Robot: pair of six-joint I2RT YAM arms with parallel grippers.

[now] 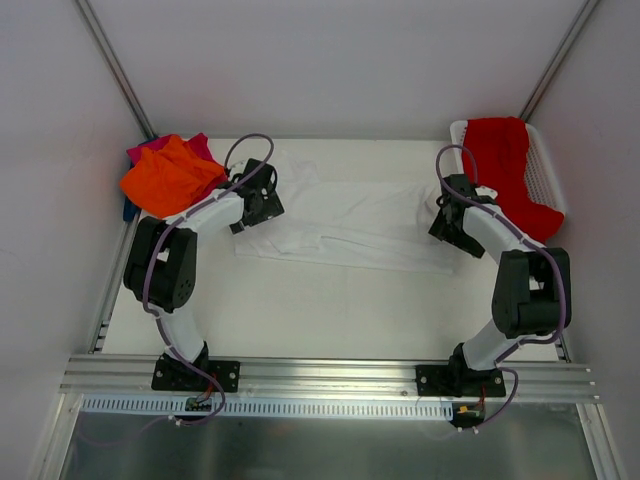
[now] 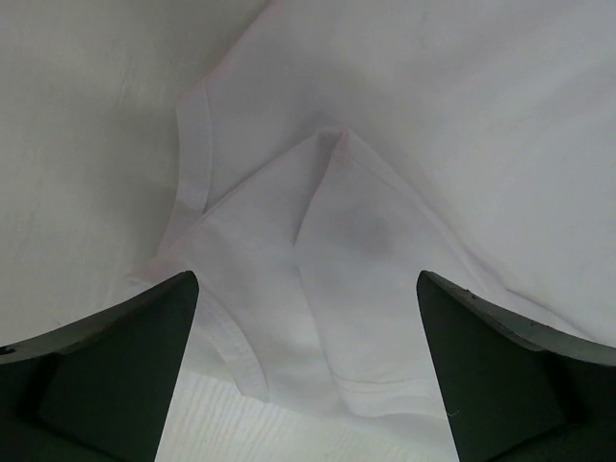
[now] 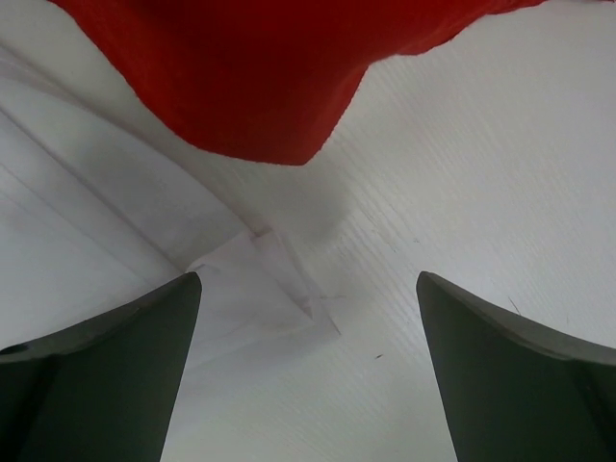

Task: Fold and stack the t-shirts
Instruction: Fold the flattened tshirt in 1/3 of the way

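Top view: white t-shirt [image 1: 350, 225] is lying flattened across the far half of the table [image 1: 300, 305], long axis running left to right. Its near edge is running almost straight between the two arms. The far edge is uneven, with a flap rising toward the back wall.

Left gripper [image 1: 262, 192] is sitting over the shirt's left end. In the left wrist view, the left gripper [image 2: 308, 375] is showing its fingers [image 2: 115, 371] spread wide with nothing between them. A folded, hemmed flap of the white t-shirt [image 2: 318, 241] is lying below the gap. Cannot tell whether the tips are touching the cloth.

Right gripper [image 1: 452, 225] is sitting over the shirt's right end. In the right wrist view, the right gripper [image 3: 308, 375] is also gaping wide and holding nothing. A small turned-over corner of the white t-shirt [image 3: 279, 279] is lying under its left half, with bare table under the rest.

Red t-shirt [image 1: 510, 165] is draping out of the white mesh basket [image 1: 547, 170] at far right. Its hem [image 3: 250, 77] is ending near the white corner, with a strip of bare table between them.

Orange t-shirt [image 1: 170, 178] is lying bunched at far left on a magenta-pink one [image 1: 200, 145], beside the left arm. A blue sliver [image 1: 128, 210] is showing beneath.

Open room: bare table is running from the shirt's near edge to the arm bases.
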